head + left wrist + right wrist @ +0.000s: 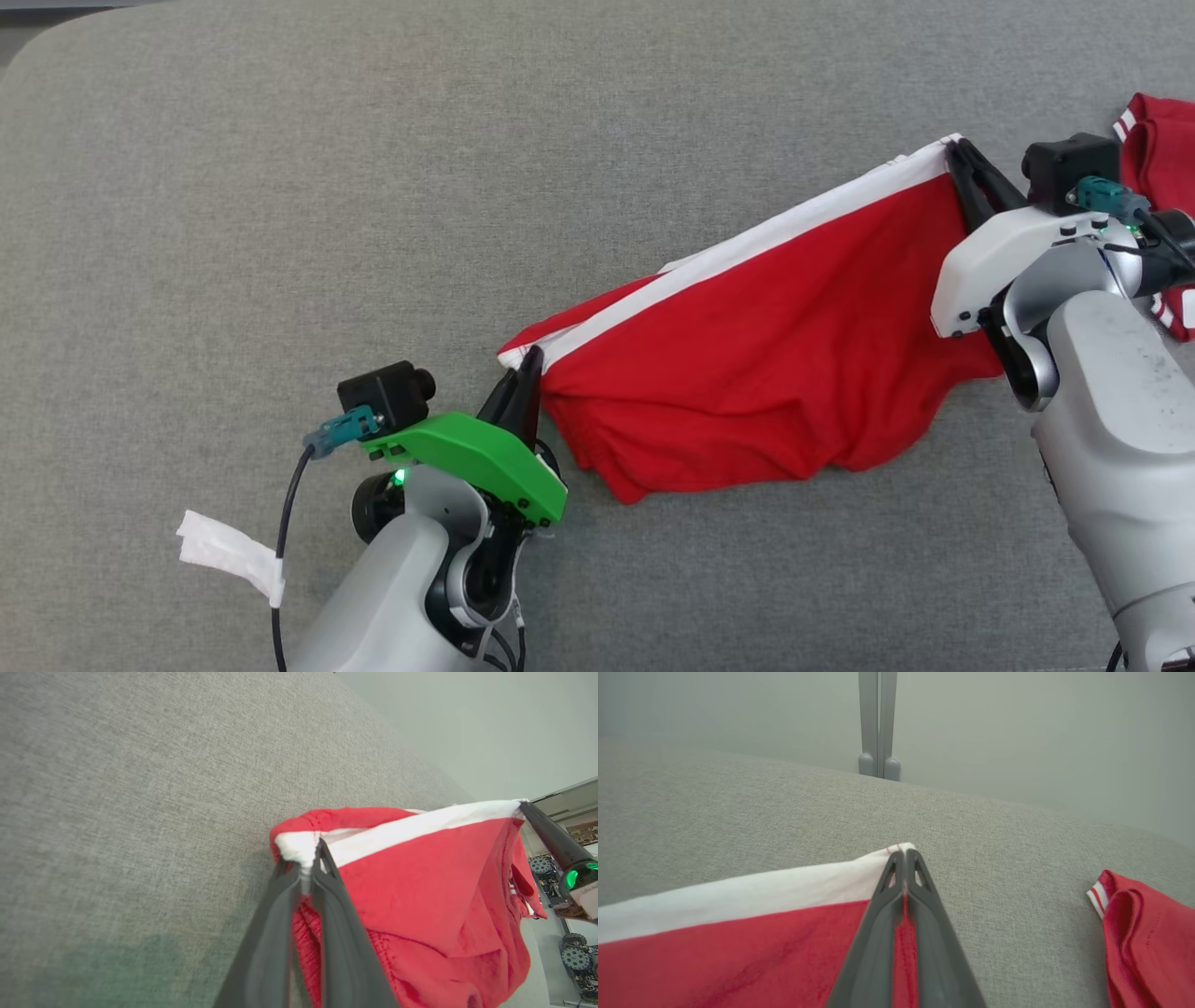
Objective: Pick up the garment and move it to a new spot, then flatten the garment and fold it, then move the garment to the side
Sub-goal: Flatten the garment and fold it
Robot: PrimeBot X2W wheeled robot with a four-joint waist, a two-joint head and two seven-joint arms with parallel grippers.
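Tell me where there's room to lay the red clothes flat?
The grey surface is bare beyond the garment and all along the left, past the left pincer. It is crowded at the right edge, where another red cloth lies near the right pincer.

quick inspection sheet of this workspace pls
surface: grey fabric, flat
job's things: red garment, white band pulled taut, body hanging slack
clutter: second garment, red, at right edge
grippers: left gripper shut on one band corner; right gripper shut on the other
cables: black cable from left wrist camera, white tag on it
surroundings: pale wall, grey post behind the surface
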